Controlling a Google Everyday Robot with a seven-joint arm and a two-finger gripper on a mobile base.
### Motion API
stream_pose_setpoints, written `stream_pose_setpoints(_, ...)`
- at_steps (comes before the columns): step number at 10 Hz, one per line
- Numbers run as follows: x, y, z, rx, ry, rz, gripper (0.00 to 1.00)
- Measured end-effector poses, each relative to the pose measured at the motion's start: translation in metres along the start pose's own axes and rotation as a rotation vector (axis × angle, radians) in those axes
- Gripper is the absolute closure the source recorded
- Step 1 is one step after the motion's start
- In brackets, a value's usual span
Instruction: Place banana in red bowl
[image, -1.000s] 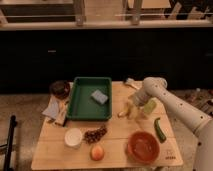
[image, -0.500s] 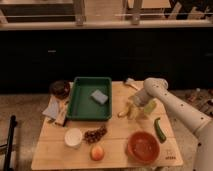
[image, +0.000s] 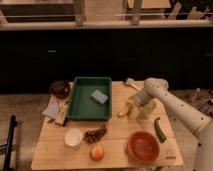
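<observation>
- Gripper (image: 132, 108) low over the table (image: 116, 148), at the right-centre, just right of the green tray (image: 92, 79) and just left of the cup (image: 149, 107). Arm reaches in from the right.
- Gripper state: cannot tell. Whether it is wide, narrow or already gripping is not readable here.
- Banana (image: 123, 113) at the gripper's tip, at table level between tray and cup. Touching or just beside the gripper; cannot tell which.
- Red bowl (image: 143, 146) near the front right of the table, empty, well apart from the banana. Cucumber (image: 159, 130) lies just beyond its right rim.
- Judged stage: grasp phase; transfer to the bowl not yet done.
- Risk 1: cup sits close on the gripper's right, so a lift or swing could nudge or tip it.
- Risk 2: banana is small and curved, so an off-centre pinch could let it rotate or slip out on the lift.
- Risk 3: the path to the bowl runs toward the front right, and a low carry might clip the cucumber or the bowl's thick rim.
- Risk 4: early release over the rim could make the banana bounce out onto the table.
</observation>
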Motion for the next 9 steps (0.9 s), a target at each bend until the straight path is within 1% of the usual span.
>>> stream_pose_setpoints(4, -0.0003, 0.0002, 0.0012, -0.002, -0.009, 0.002, 0.22)
stream_pose_setpoints(5, -0.0001, -0.0002, 0.0017, -0.004, -0.011, 0.002, 0.28)
stream_pose_setpoints(6, -0.0007, -0.0003, 0.0024, -0.005, -0.012, 0.002, 0.38)
stream_pose_setpoints(7, -0.0011, -0.0007, 0.0026, -0.005, -0.014, 0.002, 0.46)
stream_pose_setpoints(8, -0.0005, -0.0011, 0.0028, -0.005, -0.017, 0.004, 0.59)
stream_pose_setpoints(9, -0.0002, -0.0014, 0.0028, -0.006, -0.019, 0.005, 0.66)
